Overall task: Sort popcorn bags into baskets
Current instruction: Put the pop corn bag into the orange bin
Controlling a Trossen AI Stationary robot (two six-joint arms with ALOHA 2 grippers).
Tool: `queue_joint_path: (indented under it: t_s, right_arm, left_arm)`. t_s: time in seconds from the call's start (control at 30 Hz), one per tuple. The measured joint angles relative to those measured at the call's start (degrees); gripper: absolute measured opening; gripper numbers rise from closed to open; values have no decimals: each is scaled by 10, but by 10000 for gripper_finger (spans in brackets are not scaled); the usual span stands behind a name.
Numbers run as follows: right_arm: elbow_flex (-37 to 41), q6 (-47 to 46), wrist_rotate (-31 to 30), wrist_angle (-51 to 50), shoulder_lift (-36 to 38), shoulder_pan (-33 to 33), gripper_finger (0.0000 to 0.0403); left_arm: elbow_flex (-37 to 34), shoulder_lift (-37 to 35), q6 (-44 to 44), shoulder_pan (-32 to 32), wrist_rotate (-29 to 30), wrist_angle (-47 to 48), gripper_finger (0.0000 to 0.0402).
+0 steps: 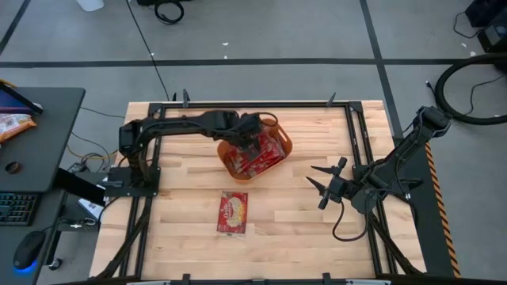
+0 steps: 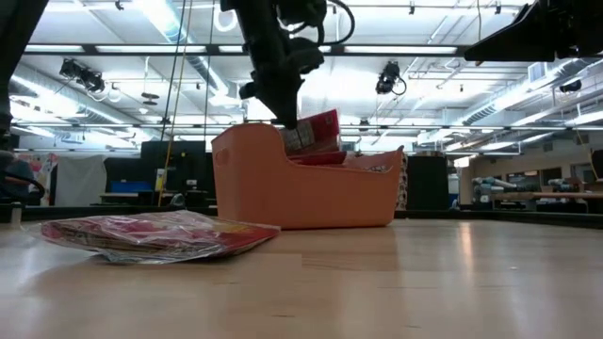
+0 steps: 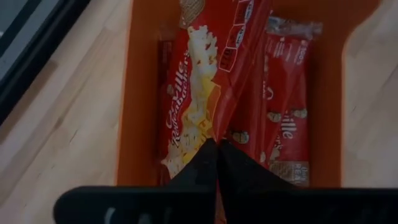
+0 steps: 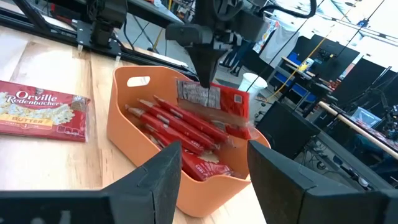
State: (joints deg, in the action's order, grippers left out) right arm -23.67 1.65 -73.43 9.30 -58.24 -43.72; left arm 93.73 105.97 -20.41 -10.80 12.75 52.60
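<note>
The left hand [image 1: 255, 143] is positioned above the tub [image 1: 279, 161], one orange tub near the middle of the desk [image 1: 182, 237]. Its fingers [image 3: 211, 168] are pressed together on the edge of one red bag [image 3: 202, 81], which hangs upright from them over the tub interior. In the low view this bag [image 2: 316, 132] rises above the tub rim [image 2: 247, 141], directly below the left hand [image 2: 283, 113].

The right wrist view shows the held bag [image 4: 211, 99] above a group of further bags [image 4: 180, 130] standing on edge and leaning inside the tub [image 4: 127, 134]. At least three are visible there; the exact number cannot be determined because they overlap.

One more bag [image 1: 233, 212] lies flat on the desk, near the tub and apart from it, on the side toward the front edge. The low view shows it [image 2: 155, 235] as a flat packet in front of the tub.

The right hand [image 1: 325, 180] hovers over bare desk, well apart from the tub, with its fingers [image 4: 155, 180] partly open and holding nothing.
</note>
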Motion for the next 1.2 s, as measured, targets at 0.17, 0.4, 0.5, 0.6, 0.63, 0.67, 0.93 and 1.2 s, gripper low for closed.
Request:
queue_joint_path:
  t_s: [0.17,0.4,0.5,0.6,0.63,0.67,0.93,1.2]
  right_arm:
    - [0,0,0,0,0,0,187]
    - [0,0,0,0,0,0,187]
    - [0,0,0,0,0,0,187]
    - [0,0,0,0,0,0,187]
    - [0,0,0,0,0,0,187]
    - [0,0,0,0,0,0,187]
    - [0,-2,0,0,0,0,187]
    - [0,-6,0,-1,0,0,187]
  left_arm:
    - [-7,0,17,4,0,-14,50]
    - [6,0,77,39,-22,-35,120]
    - [8,0,107,61,-84,-42,129]
    - [7,0,110,89,-130,-40,127]
    - [5,0,106,100,-136,-41,125]
    - [5,0,106,111,-140,-39,123]
    - [4,7,112,209,-121,-34,118]
    - [4,58,130,289,-109,53,117]
